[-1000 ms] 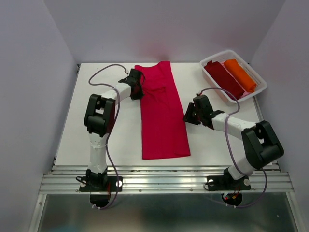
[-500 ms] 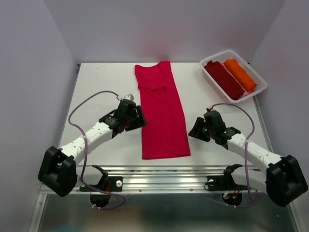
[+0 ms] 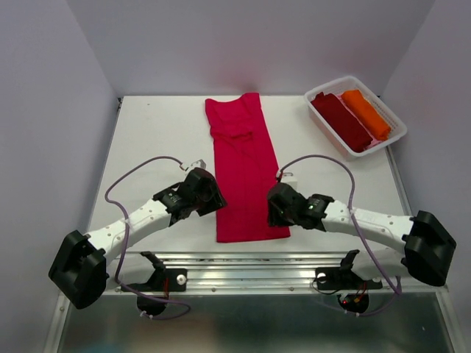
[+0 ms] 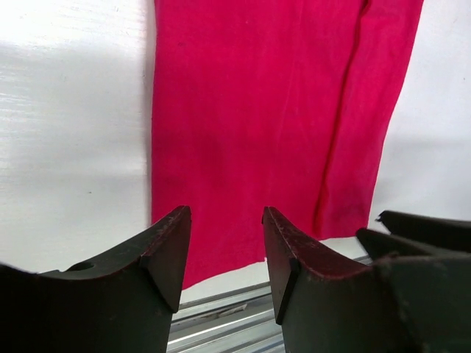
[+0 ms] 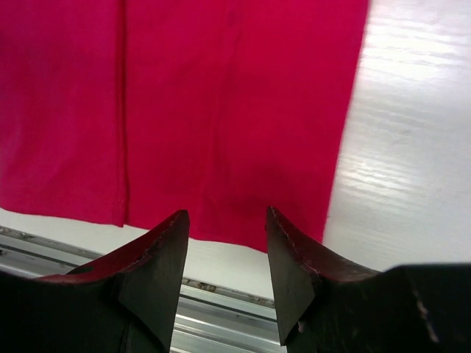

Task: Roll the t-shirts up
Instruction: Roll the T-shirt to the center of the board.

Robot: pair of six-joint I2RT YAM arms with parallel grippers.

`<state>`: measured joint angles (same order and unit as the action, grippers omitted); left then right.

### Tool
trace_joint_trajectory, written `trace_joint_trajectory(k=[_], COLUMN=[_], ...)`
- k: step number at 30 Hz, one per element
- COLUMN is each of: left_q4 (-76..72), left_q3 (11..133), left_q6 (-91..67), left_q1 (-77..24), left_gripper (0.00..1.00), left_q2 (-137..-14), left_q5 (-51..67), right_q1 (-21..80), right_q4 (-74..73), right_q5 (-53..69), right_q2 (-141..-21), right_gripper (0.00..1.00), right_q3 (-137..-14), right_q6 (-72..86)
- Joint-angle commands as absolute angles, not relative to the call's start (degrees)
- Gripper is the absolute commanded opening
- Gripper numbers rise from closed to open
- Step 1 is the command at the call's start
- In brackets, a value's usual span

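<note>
A bright crimson-red t-shirt, folded into a long narrow strip, lies flat down the middle of the white table. My left gripper hovers open at the strip's near left corner. In the left wrist view the red t-shirt fills the space beyond my left gripper, with nothing between the jaws. My right gripper hovers open at the near right corner. The right wrist view shows the shirt's hem just past my right gripper. A dark maroon roll and an orange roll lie in a tray.
The clear plastic tray stands at the back right of the table. A ribbed metal rail runs along the near edge just below the shirt's hem. Pale walls close in the left, right and back sides.
Both arms have swung down from the shirt's upper part to its near end. The left gripper, shut at the far left edge a second ago, now stands open.
</note>
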<state>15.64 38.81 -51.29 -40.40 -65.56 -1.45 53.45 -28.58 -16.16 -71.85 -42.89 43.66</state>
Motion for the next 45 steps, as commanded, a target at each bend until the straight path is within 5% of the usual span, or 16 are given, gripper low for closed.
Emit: trace_joint_trajectory(k=[1,9,19,25,40,45], left_q4=[15.5,14.9,13.6,11.7,9.8,9.8], left_q3=[38.8,38.8,38.2,40.8,39.5,39.4], left_q6=[-53.0,-52.4,-51.5,-50.1,-49.4,-49.4], left_q1=[-40.4,-40.4,-40.4,-40.4,-40.6,-40.5], left_gripper=[0.54,0.53,0.52,0.38,0.37,0.37], left_q2=[-64.5,-64.9,-66.4,-69.2,-69.3,-69.3], left_q5=[-3.5,-2.6,-2.2,-1.7,-1.2,-1.2], right_q1=[59.9,65.1,66.8,68.0,69.1,69.1], right_q4=[-33.2,-33.8,-33.3,-34.1,-36.9,-38.2], right_q5=[-26.7,-28.8,-29.1,-30.4,-33.7,-34.9], right_q2=[-76.3,-82.7,-85.2,-85.8,-89.9,-90.4], right_gripper=[0.52,0.52,0.40,0.37,0.30,0.09], right_q3=[-47.1,-49.7,-50.2,-52.0,-53.0,-53.3], right_q6=[46.0,48.9,50.1,50.4,53.5,54.3])
